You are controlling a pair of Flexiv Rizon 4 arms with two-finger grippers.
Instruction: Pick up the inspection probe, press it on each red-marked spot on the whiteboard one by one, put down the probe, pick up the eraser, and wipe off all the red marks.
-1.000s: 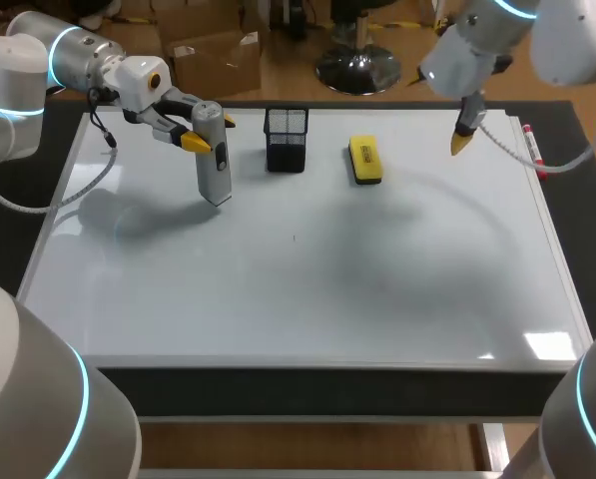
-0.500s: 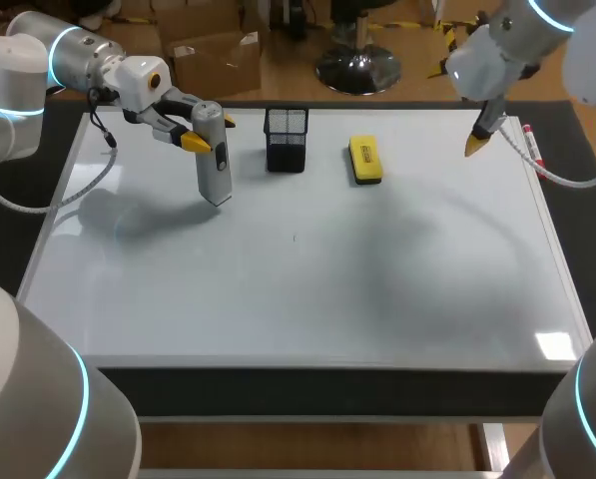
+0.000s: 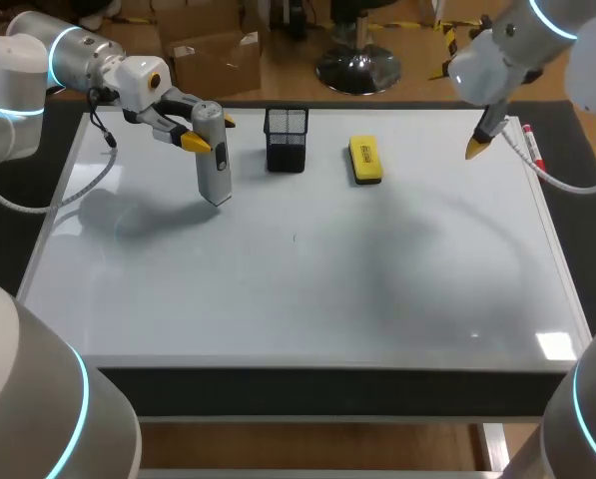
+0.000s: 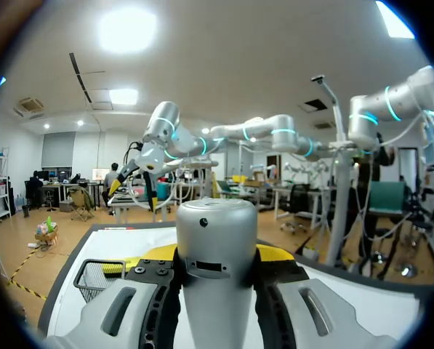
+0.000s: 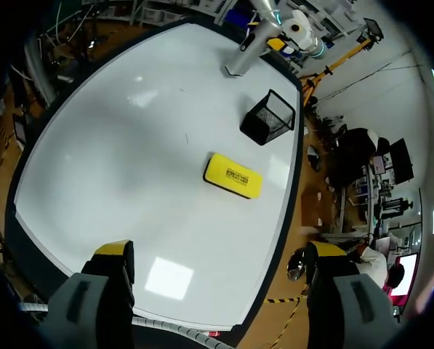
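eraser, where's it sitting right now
In the head view the yellow eraser lies flat near the far edge of the whiteboard, just right of the black mesh holder and apart from it.

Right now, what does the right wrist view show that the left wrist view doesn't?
Only the right wrist view: the yellow eraser seen whole on the whiteboard. Only the left wrist view: a close look at the left gripper shut on the inspection probe. Both: the right gripper, open, the inspection probe, the black mesh basket and the whiteboard.
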